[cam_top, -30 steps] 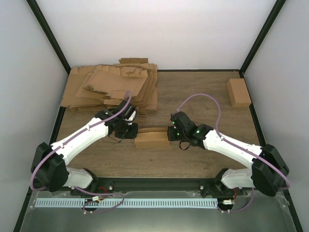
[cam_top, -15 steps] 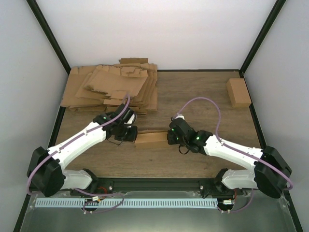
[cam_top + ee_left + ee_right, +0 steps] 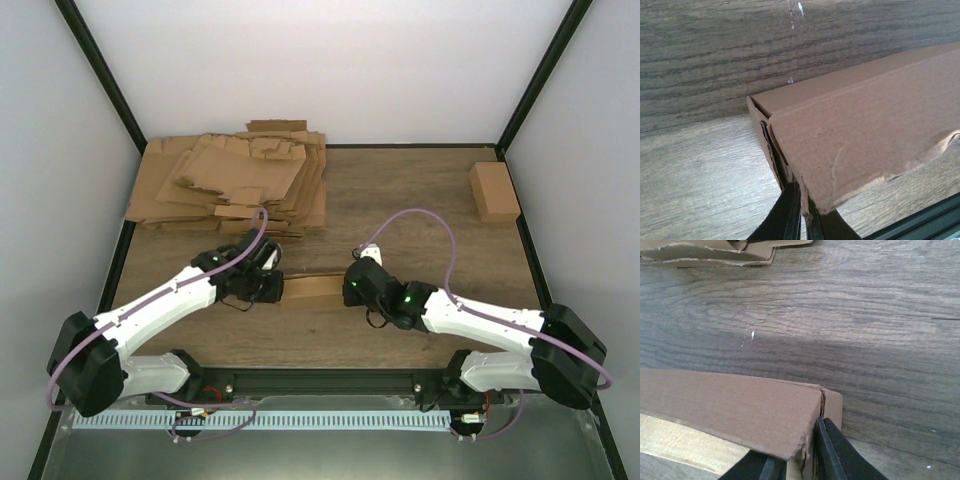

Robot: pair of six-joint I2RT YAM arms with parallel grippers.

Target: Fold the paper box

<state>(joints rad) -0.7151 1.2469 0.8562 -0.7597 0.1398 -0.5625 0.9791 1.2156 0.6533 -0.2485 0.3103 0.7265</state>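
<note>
Both arms have drawn back toward their bases since a second ago. The paper box [image 3: 312, 289] has come with them and now looks shorter and flatter between the two wrists. It is held above the table [image 3: 420, 200] midway between the arms, toward the near edge, well apart from the stack of flat sheets [image 3: 230, 180] at the far left.

The left gripper [image 3: 801, 210] is clamped tight on the box's left end, pinching the layered end flaps just under the ragged-edged top panel. The right gripper [image 3: 800, 462] straddles the right end, with one finger under the top panel and the other just outside the end wall. We cannot tell whether it is pressing the cardboard or easing off.

We judge the step in hand to be closing up the ends so the carton keeps its shape. To do it well, we would keep the left pinch firm as an anchor and let only the right side work. At the left corner the top panel stands a little proud of the wall beneath, so it wants pressing down square before any flap is tucked. Any push should run along the box's length, not across it, because thin cardboard twists easily and that ragged edge could tear further. If the right side lets go too early, we expect the folds to spring open.
</note>
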